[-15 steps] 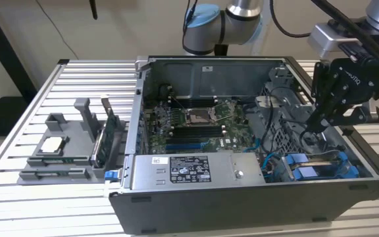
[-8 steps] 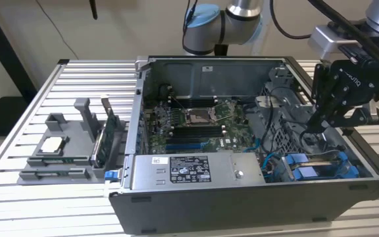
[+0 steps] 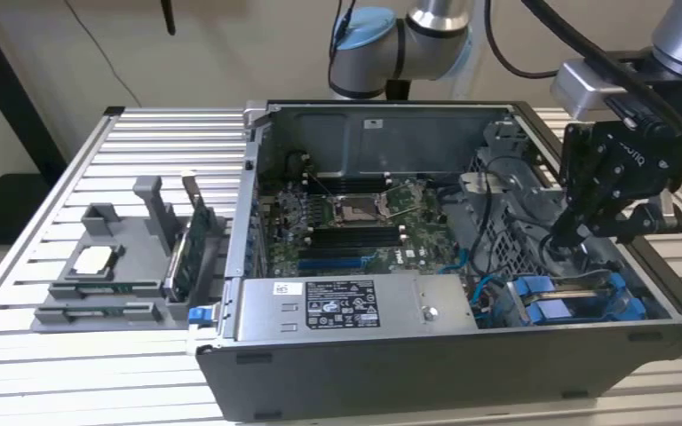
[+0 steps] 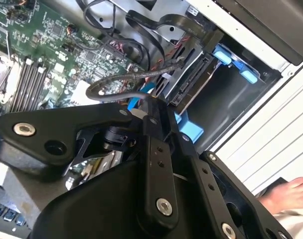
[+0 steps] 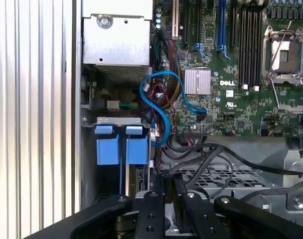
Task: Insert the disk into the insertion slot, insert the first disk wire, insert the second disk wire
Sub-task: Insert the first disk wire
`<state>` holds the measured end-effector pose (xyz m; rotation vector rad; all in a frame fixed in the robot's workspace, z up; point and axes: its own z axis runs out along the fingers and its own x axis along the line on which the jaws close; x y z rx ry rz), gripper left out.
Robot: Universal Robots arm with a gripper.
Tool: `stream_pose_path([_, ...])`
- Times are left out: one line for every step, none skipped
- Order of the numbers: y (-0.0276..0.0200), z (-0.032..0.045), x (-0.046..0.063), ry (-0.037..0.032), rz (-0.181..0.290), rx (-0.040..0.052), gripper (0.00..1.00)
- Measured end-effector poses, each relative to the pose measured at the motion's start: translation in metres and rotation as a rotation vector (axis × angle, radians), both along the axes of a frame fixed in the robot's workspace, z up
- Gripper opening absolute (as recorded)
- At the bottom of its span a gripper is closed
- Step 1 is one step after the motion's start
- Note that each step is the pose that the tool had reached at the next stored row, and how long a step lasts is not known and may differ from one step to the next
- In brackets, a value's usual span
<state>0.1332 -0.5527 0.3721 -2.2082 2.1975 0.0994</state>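
Open computer case (image 3: pixel 353 382) on slatted tabletop (image 3: pixel 33 373). All places below are given relative to the case.

The disk (image 3: pixel 535 300) is in the drive bay at the case's corner, just beside the grey power-supply box (image 3: pixel 353 303). It looks seated in the slot, with blue carrier tabs (image 5: pixel 136 150) at both ends. In the second wrist view the disk's (image 4: pixel 191 82) dark connector edge points inward, toward the case middle.

Claw (image 3: pixel 558 240) is down inside the case, just inward of the bay and between it and the motherboard (image 3: pixel 353 222). In both wrist views its linkage sits close to the disk's connector edge (image 4: pixel 147 103) (image 5: pixel 167 186). Claw state: shut, the tip is in among cables.

Key relation: the disk lies just outward of the claw. Its long axis runs along the case's long wall, with its long side toward the claw.

- Dark sleeved wire (image 4: pixel 136 74) loops right at the claw tip.
- Blue wire (image 5: pixel 161 94) curls from the motherboard toward the bay; contact with the claw is unclear.

Judgement: the slot step looks done and work is at the wire stage. No plug is clearly mated.

Parts tray (image 3: pixel 116 266) sits on the tabletop outside the case, on the far side from the bay. A person's hand (image 4: pixel 291 194) rests outside the case wall near the bay.
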Motion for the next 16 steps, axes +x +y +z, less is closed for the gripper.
stream_pose_path([-0.0005, -0.0009, 0.000, -0.0010, 0.000, -0.0011, 0.19])
stream_pose_path([-0.0011, -0.0017, 0.001, -0.0017, 0.000, -0.0024, 0.19])
stream_pose_path([-0.0019, -0.0025, 0.002, -0.0021, 0.000, -0.0033, 0.19])
stream_pose_path([-0.0030, -0.0035, 0.003, -0.0026, 0.000, -0.0033, 0.19])
stream_pose_path([-0.0044, -0.0043, 0.004, -0.0029, 0.000, -0.0033, 0.19])
stream_pose_path([-0.0058, -0.0050, 0.006, -0.0032, 0.000, -0.0034, 0.19])
stream_pose_path([-0.0073, -0.0056, 0.008, -0.0033, 0.000, -0.0035, 0.19])
stream_pose_path([-0.0084, -0.0061, 0.009, -0.0034, 0.000, -0.0039, 0.19])
stream_pose_path([-0.0094, -0.0065, 0.011, -0.0035, 0.000, -0.0046, 0.19])
stream_pose_path([-0.0104, -0.0069, 0.012, -0.0035, 0.000, -0.0053, 0.19])
stream_pose_path([-0.0112, -0.0073, 0.014, -0.0036, 0.000, -0.0065, 0.19])
stream_pose_path([-0.0121, -0.0077, 0.015, -0.0036, 0.000, -0.0081, 0.19])
stream_pose_path([-0.0130, -0.0081, 0.016, -0.0036, 0.000, -0.0098, 0.19])
stream_pose_path([-0.0139, -0.0083, 0.016, -0.0037, 0.000, -0.0117, 0.19])
stream_pose_path([-0.0144, -0.0086, 0.016, -0.0037, 0.000, -0.0130, 0.19])
stream_pose_path([-0.0145, -0.0086, 0.017, -0.0037, 0.000, -0.0130, 0.19])
